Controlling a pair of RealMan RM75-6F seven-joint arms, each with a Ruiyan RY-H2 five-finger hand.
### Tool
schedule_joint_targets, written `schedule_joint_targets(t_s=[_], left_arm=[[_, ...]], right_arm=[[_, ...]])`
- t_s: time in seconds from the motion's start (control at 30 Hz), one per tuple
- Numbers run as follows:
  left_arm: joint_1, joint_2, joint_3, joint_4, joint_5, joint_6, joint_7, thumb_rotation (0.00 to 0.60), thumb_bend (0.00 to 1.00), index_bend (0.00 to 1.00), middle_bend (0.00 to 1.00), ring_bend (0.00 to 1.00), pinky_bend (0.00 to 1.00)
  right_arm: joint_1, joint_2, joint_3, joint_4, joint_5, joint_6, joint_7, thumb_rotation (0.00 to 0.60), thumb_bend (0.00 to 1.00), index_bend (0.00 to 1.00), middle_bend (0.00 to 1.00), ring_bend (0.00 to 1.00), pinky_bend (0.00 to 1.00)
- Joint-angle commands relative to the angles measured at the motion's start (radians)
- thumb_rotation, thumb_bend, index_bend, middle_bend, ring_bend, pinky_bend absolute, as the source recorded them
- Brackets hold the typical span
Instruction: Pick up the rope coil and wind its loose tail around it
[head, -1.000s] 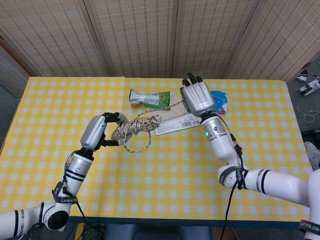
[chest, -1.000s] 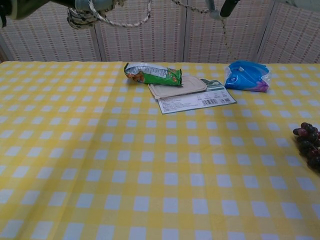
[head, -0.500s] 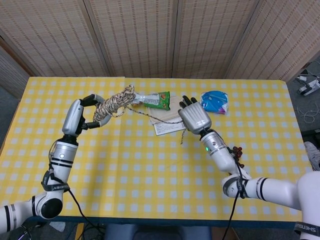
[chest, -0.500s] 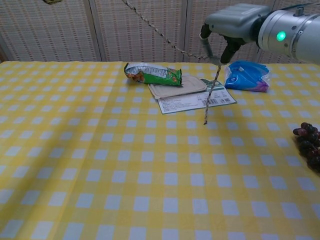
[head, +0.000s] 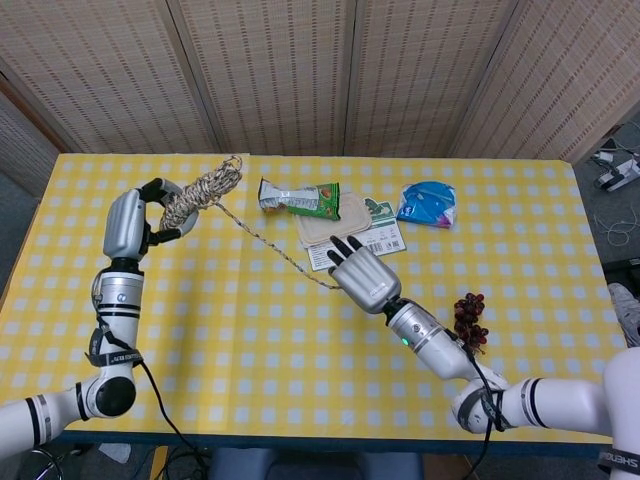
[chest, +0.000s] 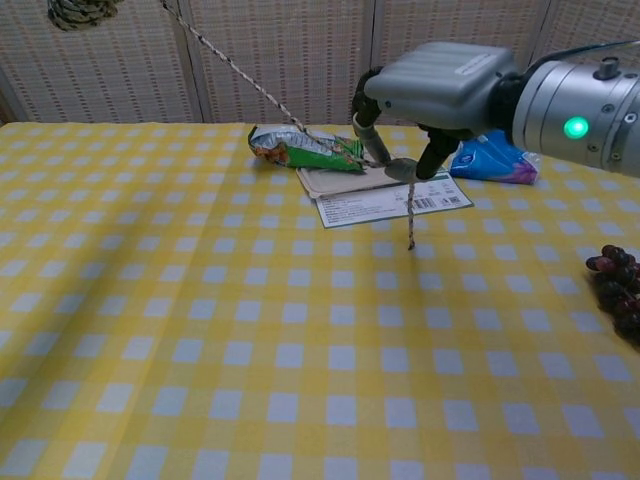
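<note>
My left hand (head: 130, 222) holds the rope coil (head: 201, 189) raised over the table's far left; in the chest view only the coil's (chest: 80, 10) lower part shows at the top edge. The loose tail (head: 272, 248) runs taut from the coil down to my right hand (head: 362, 278) near the table's middle. In the chest view my right hand (chest: 440, 88) pinches the tail (chest: 262, 92) between its fingertips (chest: 399, 168), and the short free end (chest: 410, 220) hangs down to the yellow checked cloth.
A green snack packet (head: 300, 197), a pale flat lid (chest: 355, 175) and a printed label (chest: 395, 203) lie at the back centre. A blue packet (head: 428, 203) lies to their right. Dark grapes (head: 468, 315) sit near my right forearm.
My left hand has carried the coil further left and back. My right hand has drawn the tail toward the near middle of the table, stretching the rope out.
</note>
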Motion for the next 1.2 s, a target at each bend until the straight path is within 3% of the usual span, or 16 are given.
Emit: schedule_joint_targets(t_s=[0.03,0.37,0.53,0.83,1.2], left_arm=[[-0.02,-0.03,0.031,0.034,0.003,0.044,0.1,0.588,0.27,0.71,0.7,0.49,0.35],[-0.031,-0.084,0.11,0.066,0.058,0.062,0.236,0.582,0.27,0.71,0.71,0.49,0.35],[-0.039,-0.127,0.15,0.075,0.095,0.058,0.29,0.573,0.27,0.71,0.71,0.5,0.35],[-0.04,-0.164,0.17,0.043,0.143,0.045,0.307,0.571,0.27,0.71,0.71,0.49,0.35],[-0.018,-0.174,0.211,-0.006,0.23,0.028,0.283,0.573,0.27,0.71,0.71,0.49,0.35]], right_arm=[[0.0,0.017,0.007,-0.064,-0.049,0.025,-0.032,0.6,0.5,0.6,0.27,0.1,0.21],[0.03,0.032,0.086,-0.168,-0.078,0.057,-0.105,0.6,0.5,0.6,0.26,0.08,0.21],[0.072,0.011,0.157,-0.195,-0.049,0.051,-0.124,0.6,0.5,0.6,0.25,0.08,0.21],[0.134,-0.032,0.249,-0.164,0.017,0.045,-0.115,0.6,0.51,0.6,0.25,0.08,0.21],[0.173,-0.053,0.318,-0.071,0.097,0.055,-0.068,0.6,0.51,0.6,0.25,0.08,0.21]])
